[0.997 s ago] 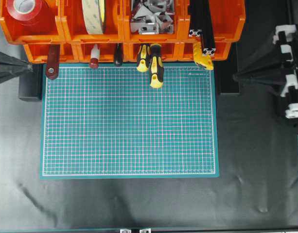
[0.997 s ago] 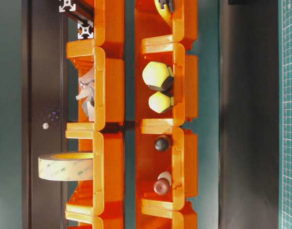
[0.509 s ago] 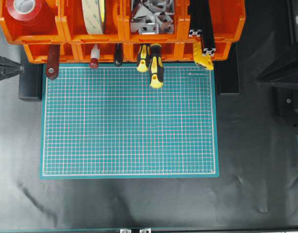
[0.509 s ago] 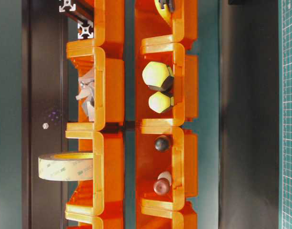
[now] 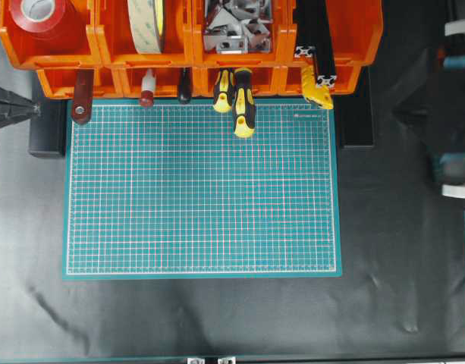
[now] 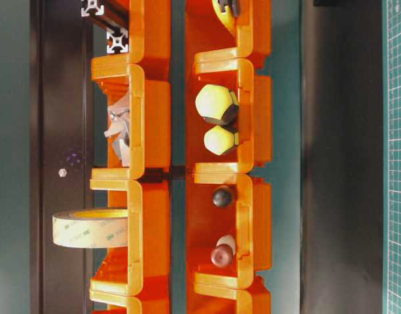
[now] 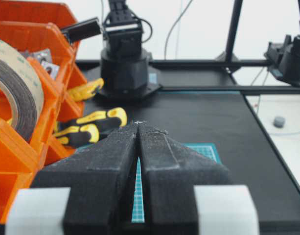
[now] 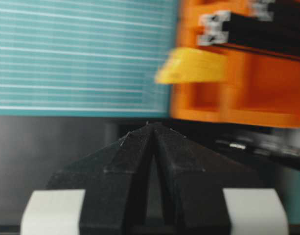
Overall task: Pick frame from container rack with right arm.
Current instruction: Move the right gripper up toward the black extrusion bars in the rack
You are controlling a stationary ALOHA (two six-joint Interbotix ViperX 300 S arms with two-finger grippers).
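Note:
The orange container rack runs along the table's far edge. Two black frame bars lie in its upper right bin, silvery cut ends sticking out over the front. From table level those ends show at the top left. In the right wrist view the frame is at the upper right, blurred, well beyond my right gripper, which is shut and empty. The right arm hovers at the table's right edge, right of the rack. My left gripper is shut and empty at the left edge.
A green cutting mat covers the middle of the table. Yellow-and-black screwdrivers and a yellow handle stick out of the lower bins. Tape rolls and metal brackets fill the other upper bins. A black block lies right of the mat.
The right arm has shifted and turned at the right edge, with its white blocks now farther apart in the overhead view. The left gripper, rack and frame have not moved.

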